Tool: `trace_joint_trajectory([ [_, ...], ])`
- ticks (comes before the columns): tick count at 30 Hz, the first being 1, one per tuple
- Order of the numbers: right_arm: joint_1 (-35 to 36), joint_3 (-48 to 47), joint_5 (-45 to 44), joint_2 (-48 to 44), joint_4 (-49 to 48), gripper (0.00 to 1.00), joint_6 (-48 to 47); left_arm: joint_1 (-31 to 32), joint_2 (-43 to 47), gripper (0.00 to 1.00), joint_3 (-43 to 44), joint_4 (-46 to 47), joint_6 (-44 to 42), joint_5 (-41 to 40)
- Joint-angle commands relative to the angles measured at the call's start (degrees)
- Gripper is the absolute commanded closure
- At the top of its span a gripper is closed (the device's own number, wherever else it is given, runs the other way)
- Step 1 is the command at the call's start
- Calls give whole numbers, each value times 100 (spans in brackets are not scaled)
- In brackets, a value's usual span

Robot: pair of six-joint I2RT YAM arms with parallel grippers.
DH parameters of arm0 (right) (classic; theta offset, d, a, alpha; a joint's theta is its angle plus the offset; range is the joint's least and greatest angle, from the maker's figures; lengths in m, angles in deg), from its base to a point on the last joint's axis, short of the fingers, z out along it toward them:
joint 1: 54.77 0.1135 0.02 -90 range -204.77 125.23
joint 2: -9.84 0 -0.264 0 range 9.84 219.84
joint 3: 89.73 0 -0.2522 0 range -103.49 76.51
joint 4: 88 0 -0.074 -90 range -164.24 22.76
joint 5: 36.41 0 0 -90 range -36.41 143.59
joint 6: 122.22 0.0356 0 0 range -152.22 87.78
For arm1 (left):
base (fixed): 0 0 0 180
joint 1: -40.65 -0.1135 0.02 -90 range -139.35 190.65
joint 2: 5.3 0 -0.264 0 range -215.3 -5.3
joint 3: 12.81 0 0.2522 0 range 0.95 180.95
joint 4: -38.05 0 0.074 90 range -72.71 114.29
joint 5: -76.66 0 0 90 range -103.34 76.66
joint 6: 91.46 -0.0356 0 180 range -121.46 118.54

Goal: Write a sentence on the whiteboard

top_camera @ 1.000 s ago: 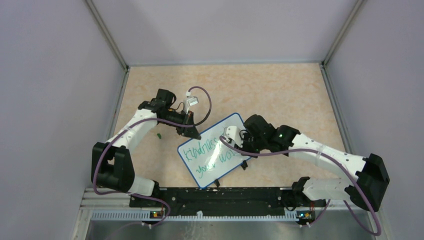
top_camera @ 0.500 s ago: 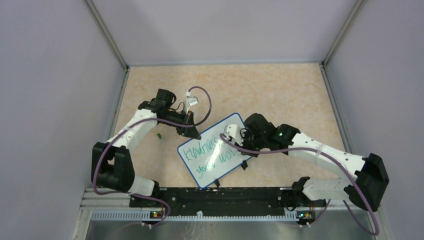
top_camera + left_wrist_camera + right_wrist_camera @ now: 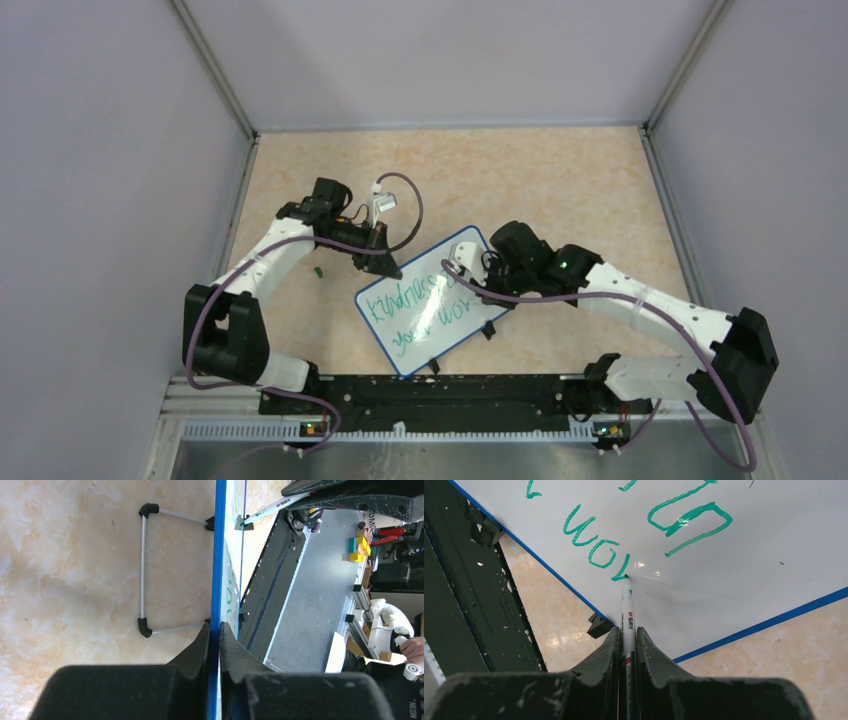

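The whiteboard (image 3: 442,347) stands tilted on the table, its blue rim in the left wrist view (image 3: 218,555). The sentence (image 3: 418,308) is green script in two lines; the lower one so reads "your wor". My left gripper (image 3: 392,270) is shut on the board's upper-left rim (image 3: 215,627). My right gripper (image 3: 472,268) is shut on a white marker (image 3: 627,605). The marker's green tip touches the board (image 3: 749,555) just after the last green letters (image 3: 594,545). The marker also shows in the left wrist view (image 3: 272,507).
A small green cap (image 3: 317,270) lies on the table left of the board. The board's wire stand (image 3: 143,570) rests behind it, and a black clip foot (image 3: 600,626) sits at its lower edge. A black rail (image 3: 430,392) runs along the near edge. Grey walls enclose the table.
My right gripper has shifted a little toward the board's far right corner with the marker, and the lower line has grown slightly. The left gripper and the board have not moved.
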Motion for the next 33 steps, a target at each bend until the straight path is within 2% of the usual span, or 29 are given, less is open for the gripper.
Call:
trace_joint_trajectory([
  [1,-129,-318,-86,72,-288,100,24,146,-175,100,-241,3,-141,-684],
  [13,-333,-361,0,4,-142,100,-20,150,-195,100,-242,-2,-140,-685],
  [20,-329,-355,619,-256,240,100,-160,152,-214,100,-242,-12,-149,-659],
  [33,-527,-59,413,-397,114,100,-13,156,-170,100,-241,-11,-165,-650],
])
